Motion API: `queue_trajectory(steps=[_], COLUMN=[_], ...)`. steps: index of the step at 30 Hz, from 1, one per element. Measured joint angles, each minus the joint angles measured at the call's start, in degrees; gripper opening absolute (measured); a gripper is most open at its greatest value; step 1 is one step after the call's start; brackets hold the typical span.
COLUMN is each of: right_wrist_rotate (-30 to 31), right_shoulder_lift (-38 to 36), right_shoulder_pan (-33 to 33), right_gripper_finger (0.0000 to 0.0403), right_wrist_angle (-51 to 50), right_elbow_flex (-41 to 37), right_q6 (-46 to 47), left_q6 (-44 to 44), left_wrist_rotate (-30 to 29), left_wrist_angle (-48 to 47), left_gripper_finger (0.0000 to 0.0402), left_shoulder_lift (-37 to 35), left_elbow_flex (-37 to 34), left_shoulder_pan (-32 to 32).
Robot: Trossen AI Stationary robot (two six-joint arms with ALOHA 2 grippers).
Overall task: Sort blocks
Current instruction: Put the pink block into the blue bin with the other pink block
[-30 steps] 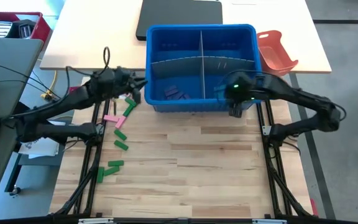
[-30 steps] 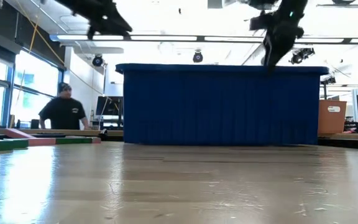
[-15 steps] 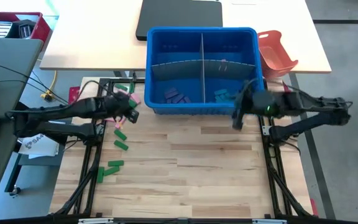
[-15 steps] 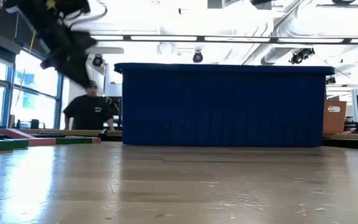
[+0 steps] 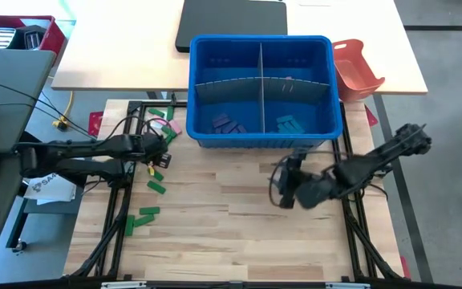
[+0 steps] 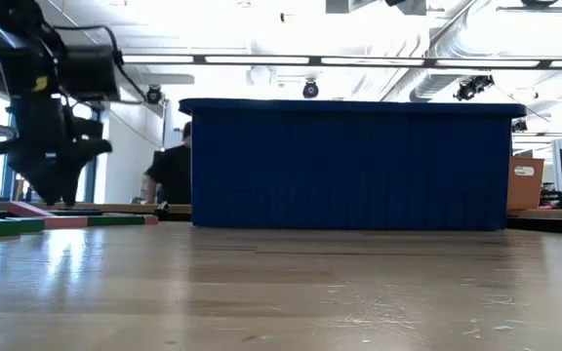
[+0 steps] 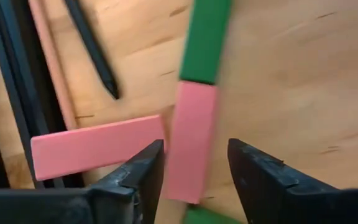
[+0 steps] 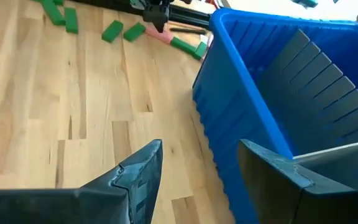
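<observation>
- The left gripper (image 7: 191, 168) sits low over the wooden tabletop (image 5: 239, 233) near its left edge, fingers (image 7: 143, 171) parted around one end of a flat pink rectangular block (image 7: 190, 146), not clamped on it.
- A second pink block (image 7: 95, 146) lies beside it; a green block (image 7: 205, 40) abuts the first pink block's other end.
- More green blocks (image 5: 147, 213) lie scattered along the left edge.
- Purple and blue-green blocks (image 5: 224, 123) rest inside the blue plastic divided bin (image 5: 327, 128) at the far edge.
- The right gripper (image 5: 283, 178) hovers before the bin, open and empty.
</observation>
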Motion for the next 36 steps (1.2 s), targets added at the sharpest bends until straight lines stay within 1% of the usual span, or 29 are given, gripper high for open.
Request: queue_trajectory(steps=[2, 6, 9, 11, 14, 19, 25, 27, 29, 31, 33, 34, 36], right_wrist_rotate=[2.1, 4.9, 5.4, 5.5, 5.7, 7.4, 7.4, 7.4, 7.4, 7.4, 6.9, 5.7, 2.2], right_shoulder_lift=[2.1, 5.3, 6.4, 6.7, 6.7, 6.6, 6.6, 6.6, 6.6, 6.6, 6.6, 6.6, 6.9], right_shoulder_pan=[1.4, 3.2, 4.1, 4.6, 5.2, 6.0, 6.0, 6.0, 6.0, 6.0, 6.0, 5.9, 5.6], right_gripper_finger=[0.0204, 0.0204, 0.0204, 0.0204, 0.0204, 0.0204, 0.0204, 0.0204, 0.0204, 0.0204, 0.0204, 0.0204, 0.0204], right_wrist_angle=[0.1, 0.1, 0.1, 0.1, 0.2, 0.3, 1.0, 1.0, 1.0, 1.0, 1.1, 1.3, 2.8], right_elbow_flex=[0.0, 0.0, 0.0, 0.0, 0.0, 0.0, 0.0, 0.0, 0.0, 0.0, 0.0, 0.0, 0.0], right_q6=[1.6, 4.8, 6.9, 8.3, 9.0, 9.0, 9.0, 9.3, 10.3, 11.2, 12.0, 12.0, 10.2], left_q6=[0.1, 5.0, 6.9, 7.8, 8.2, 7.6, 5.0, 5.0, 5.0, 5.3, 6.1, 7.0, 8.3], left_wrist_rotate=[0.5, 1.0, 1.3, 0.4, 1.3, 3.8, 5.0, 5.8, 6.1, 6.3, 6.2, 5.8, 5.0], left_wrist_angle=[2.2, 10.1, 12.4, 12.5, 13.2, 14.8, 14.5, 14.2, 14.0, 14.0, 13.7, 13.0, 10.2], left_gripper_finger=[0.0182, 0.0186, 0.0186, 0.0186, 0.0186, 0.0186, 0.0184, 0.0173, 0.0152, 0.0118, 0.0073, 0.0051, 0.0046], left_shoulder_lift=[1.4, 4.8, 7.9, 10.0, 12.3, 13.4, 12.4, 12.4, 12.4, 12.4, 12.4, 12.2, 11.3], left_elbow_flex=[-0.9, -1.7, -1.5, -1.4, -1.5, -1.4, -1.6, -1.6, -1.6, -1.6, -1.1, -0.5, 1.1], left_shoulder_pan=[1.2, 3.6, 5.7, 6.8, 7.6, 7.0, 3.8, 2.9, 1.9, 1.0, -0.1, -0.7, -2.5])
